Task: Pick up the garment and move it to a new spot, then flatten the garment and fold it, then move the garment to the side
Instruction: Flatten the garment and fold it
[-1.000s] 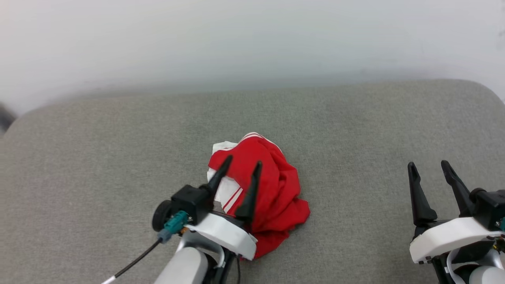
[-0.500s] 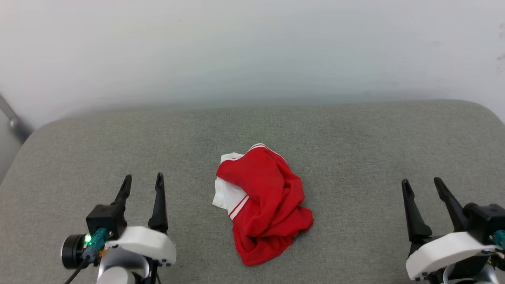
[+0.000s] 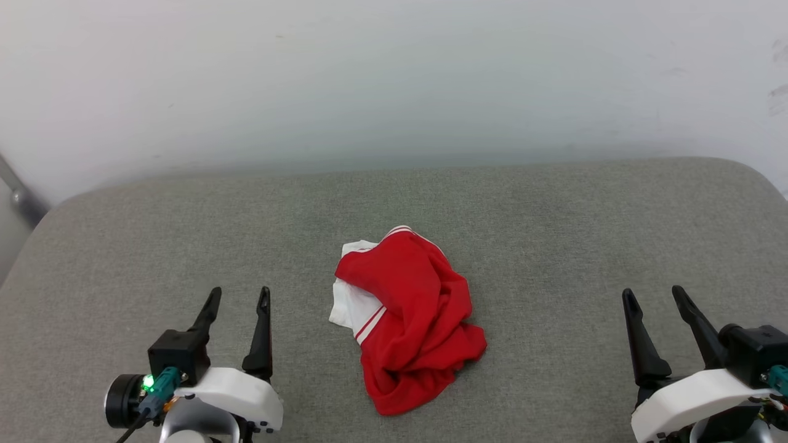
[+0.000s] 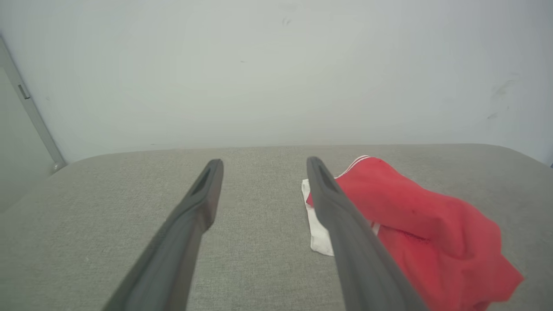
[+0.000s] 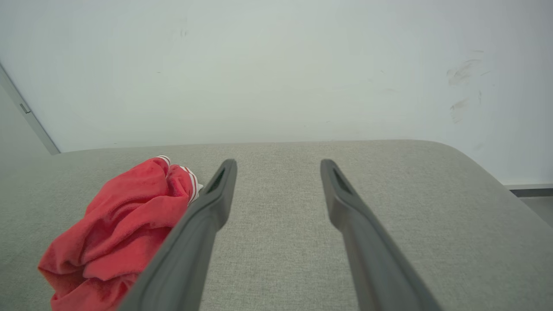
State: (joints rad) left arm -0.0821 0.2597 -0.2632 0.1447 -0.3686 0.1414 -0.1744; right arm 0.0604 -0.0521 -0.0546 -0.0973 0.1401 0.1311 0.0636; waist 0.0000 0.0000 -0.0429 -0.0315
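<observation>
No lettering, number, label or brand can be read; the crumpled garment (image 3: 412,307) turns up just plain red and white cloth on its folds

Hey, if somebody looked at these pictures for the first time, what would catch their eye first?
The red jersey stands out at once, crumpled in a heap with white fabric and striped trim showing, in the middle of the grey fabric surface. The left gripper and the right gripper stand open on either side, both apart from it.
</observation>
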